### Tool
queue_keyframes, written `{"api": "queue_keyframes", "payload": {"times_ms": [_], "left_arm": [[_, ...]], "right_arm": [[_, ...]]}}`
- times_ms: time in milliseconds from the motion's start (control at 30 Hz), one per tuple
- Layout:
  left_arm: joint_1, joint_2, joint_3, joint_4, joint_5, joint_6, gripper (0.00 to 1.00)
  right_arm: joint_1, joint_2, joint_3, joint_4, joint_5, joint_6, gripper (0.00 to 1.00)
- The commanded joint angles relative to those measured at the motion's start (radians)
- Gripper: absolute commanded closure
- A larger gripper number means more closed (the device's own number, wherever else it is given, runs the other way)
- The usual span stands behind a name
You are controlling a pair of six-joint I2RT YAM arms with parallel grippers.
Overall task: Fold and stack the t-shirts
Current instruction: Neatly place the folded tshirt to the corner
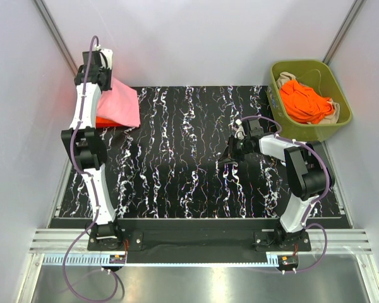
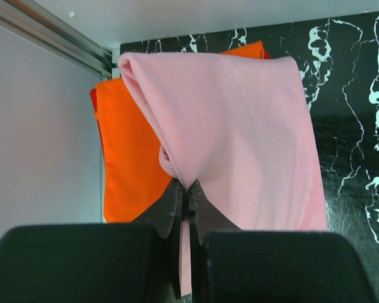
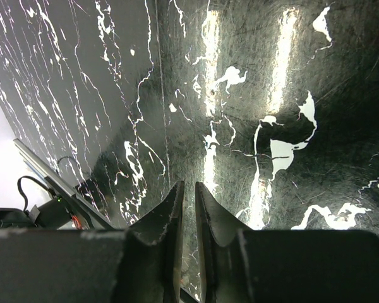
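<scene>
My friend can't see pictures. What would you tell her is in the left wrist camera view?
The left gripper has its jaws shut on a light pink t-shirt, bunching the cloth where they pinch it. Behind it an orange-red t-shirt lies on the black marbled table, beside a pale wall.

No text, label, brand or number can be read anywhere in these views; the fine tick marks on the pale strip (image 1: 196, 260) along the near edge of the table are too small to make out
</scene>
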Motion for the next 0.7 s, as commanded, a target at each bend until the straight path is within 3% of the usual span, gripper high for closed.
{"api": "queue_keyframes", "payload": {"times_ms": [0, 233, 667], "left_arm": [[0.013, -0.048, 0.030, 0.108, 0.003, 0.048, 1.00], [0.045, -0.066, 0.002, 0.157, 0.006, 0.100, 1.00], [0.126, 0.044, -0.004, 0.276, 0.034, 0.060, 1.00]], "right_arm": [[0.008, 0.001, 0.016, 0.025, -0.026, -0.019, 0.82], [0.008, 0.006, 0.016, 0.028, -0.026, -0.019, 0.82], [0.008, 0.041, 0.026, 0.034, -0.020, -0.016, 0.82]]}}
